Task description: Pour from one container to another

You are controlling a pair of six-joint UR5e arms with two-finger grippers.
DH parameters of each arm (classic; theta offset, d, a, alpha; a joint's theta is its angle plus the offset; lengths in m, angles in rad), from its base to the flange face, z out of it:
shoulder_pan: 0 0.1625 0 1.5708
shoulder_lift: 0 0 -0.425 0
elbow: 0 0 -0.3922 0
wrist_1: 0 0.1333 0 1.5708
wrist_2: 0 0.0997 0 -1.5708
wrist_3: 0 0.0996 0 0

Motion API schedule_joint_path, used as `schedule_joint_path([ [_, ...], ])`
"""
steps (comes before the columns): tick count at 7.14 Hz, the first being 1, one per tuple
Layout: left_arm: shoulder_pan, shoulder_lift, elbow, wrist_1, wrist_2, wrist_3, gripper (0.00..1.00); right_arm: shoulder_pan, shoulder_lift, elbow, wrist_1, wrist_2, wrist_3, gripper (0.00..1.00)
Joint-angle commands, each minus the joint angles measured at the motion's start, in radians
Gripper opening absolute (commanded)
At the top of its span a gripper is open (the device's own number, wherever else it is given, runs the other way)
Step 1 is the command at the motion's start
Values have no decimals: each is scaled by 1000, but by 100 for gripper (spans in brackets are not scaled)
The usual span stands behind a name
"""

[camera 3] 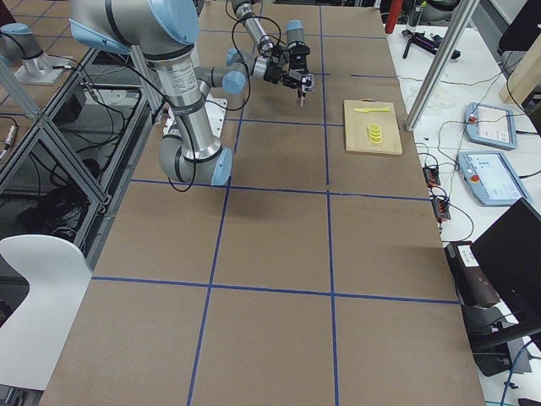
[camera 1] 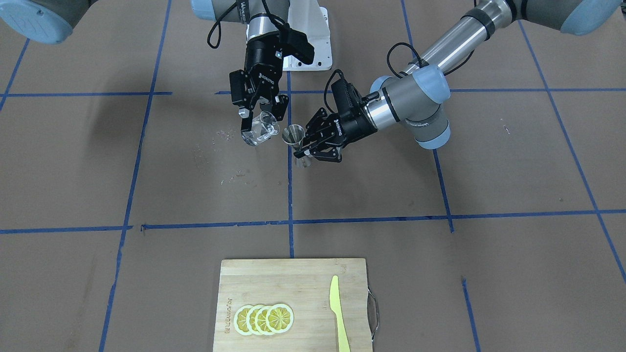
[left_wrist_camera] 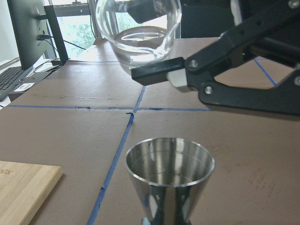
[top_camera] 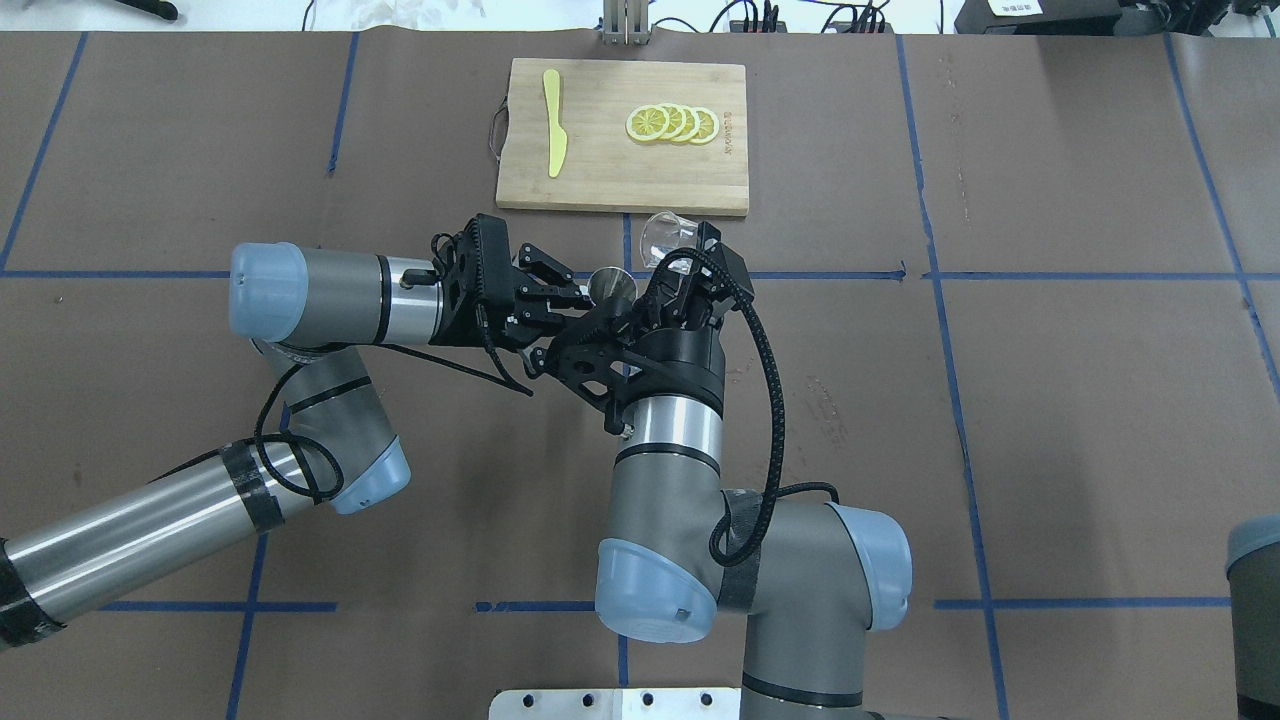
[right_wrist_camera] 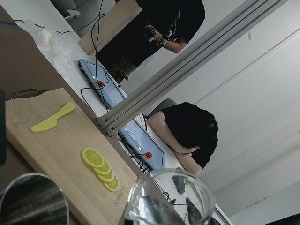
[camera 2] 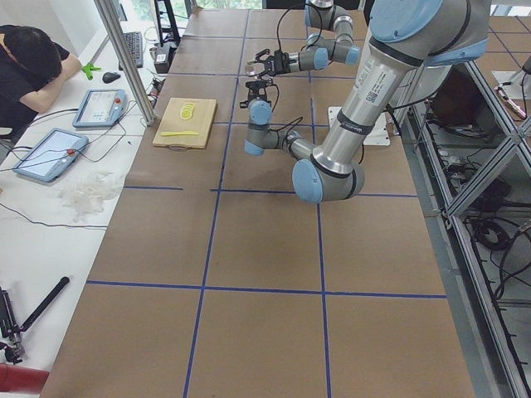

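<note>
Front-facing view: the right gripper was clamped on the small clear glass cup, a short round one with a pouring lip. It was held off the brown paper-covered table and tilted, mouth towards the silvery hourglass-shaped metal jigger. The two were just beside each other, not touching. The left gripper was closed round the jigger's narrow waist; jigger upright. Its foot was clear of the table. At the operators' edge lay a bamboo cutting board with four overlapping lemon slices and a yellow plastic knife.

Overhead view: cup between board and jigger, near mid-table.

Side views: grippers too small to judge.

Left wrist view: cup above and beyond the jigger's open mouth, one pale-padded finger against its wall.

Right wrist view: cup rim in the foreground, jigger rim lower left; two people in dark tops beyond the table.
</note>
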Motion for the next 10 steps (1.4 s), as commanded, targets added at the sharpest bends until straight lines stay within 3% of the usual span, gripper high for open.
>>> schedule_joint_path([
  [1, 0, -1, 0, 0, 0, -5, 0, -5, 6, -6, -11, -9, -36, 0],
  [10, 2, -1, -3, -2, -2, -5, 0, -11, 27, -4, -76, -19, -202, 0],
])
